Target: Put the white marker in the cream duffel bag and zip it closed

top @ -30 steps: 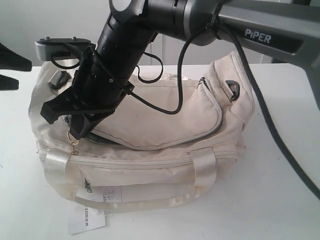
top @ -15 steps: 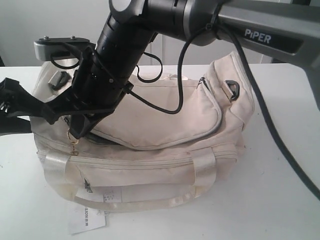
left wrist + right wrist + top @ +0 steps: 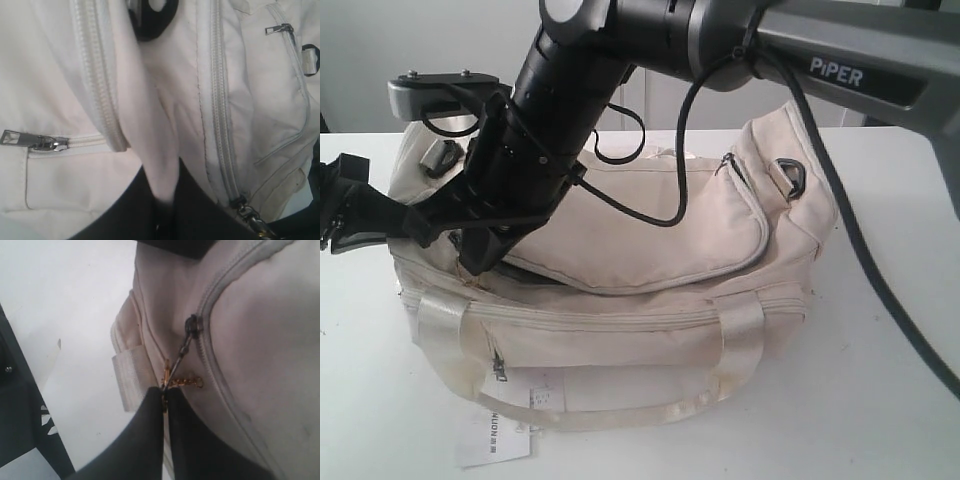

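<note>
Pinching the zipper pull [image 3: 182, 347] with our right gripper [image 3: 164, 396], we are facing its track [image 3: 204, 347] curving ahead; our left gripper [image 3: 162, 200] is clamping the bag [image 3: 60, 75].

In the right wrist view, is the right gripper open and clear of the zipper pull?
No, the right gripper is shut on the zipper pull of the cream duffel bag.

A white table [image 3: 895, 400] is seen spread across the whole scene, and a pale wall [image 3: 360, 60] is seen rising behind its far edge.
</note>
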`<state>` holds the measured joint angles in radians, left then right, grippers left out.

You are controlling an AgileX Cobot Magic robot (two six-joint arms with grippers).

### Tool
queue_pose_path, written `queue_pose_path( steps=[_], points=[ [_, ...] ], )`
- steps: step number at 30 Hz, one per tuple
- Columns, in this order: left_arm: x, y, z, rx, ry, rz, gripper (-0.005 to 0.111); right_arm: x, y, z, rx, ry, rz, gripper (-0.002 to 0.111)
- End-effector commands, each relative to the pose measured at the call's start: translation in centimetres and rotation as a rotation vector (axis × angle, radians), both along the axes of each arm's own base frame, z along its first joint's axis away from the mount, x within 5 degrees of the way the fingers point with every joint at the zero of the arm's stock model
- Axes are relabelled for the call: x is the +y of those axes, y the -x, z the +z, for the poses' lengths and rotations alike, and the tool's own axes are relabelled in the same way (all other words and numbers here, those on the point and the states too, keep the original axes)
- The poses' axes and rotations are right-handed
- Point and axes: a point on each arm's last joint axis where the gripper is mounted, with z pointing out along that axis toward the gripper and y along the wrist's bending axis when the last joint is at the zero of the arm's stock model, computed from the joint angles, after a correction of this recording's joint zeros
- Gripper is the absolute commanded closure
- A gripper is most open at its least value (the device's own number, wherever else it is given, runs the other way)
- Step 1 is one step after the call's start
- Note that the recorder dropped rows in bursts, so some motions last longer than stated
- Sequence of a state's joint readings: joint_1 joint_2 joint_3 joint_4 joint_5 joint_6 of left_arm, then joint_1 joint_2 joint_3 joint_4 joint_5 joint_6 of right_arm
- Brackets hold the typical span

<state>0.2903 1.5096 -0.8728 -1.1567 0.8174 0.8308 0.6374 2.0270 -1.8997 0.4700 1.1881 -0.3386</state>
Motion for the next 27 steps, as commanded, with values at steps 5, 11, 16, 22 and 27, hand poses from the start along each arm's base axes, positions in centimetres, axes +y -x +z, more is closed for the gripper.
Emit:
queue_pose_path(
  steps=[5,11,16,22,27],
  points=[
    [-0.36,-0.06,0.53,-0.032,0.043,0.004,0.107,-0.18,0.51,0.3,0.006,0.011,0.038,0.108],
    [-0.36,-0.06,0.55,-0.032,0.044,0.005,0.107,-0.2,0.5,0.29,0.005,0.013,0.038,0.108],
    [-0.35,-0.08,0.54,-0.032,0.043,0.007,0.107,-0.2,0.5,0.29,0.005,0.013,0.038,0.108],
    [-0.3,-0.14,0.54,-0.035,0.042,0.015,0.107,-0.2,0.5,0.29,0.005,0.013,0.038,0.108],
    [-0.3,-0.15,0.55,-0.035,0.043,0.016,0.107,-0.39,0.41,0.28,-0.012,0.034,0.039,0.108]
  ],
)
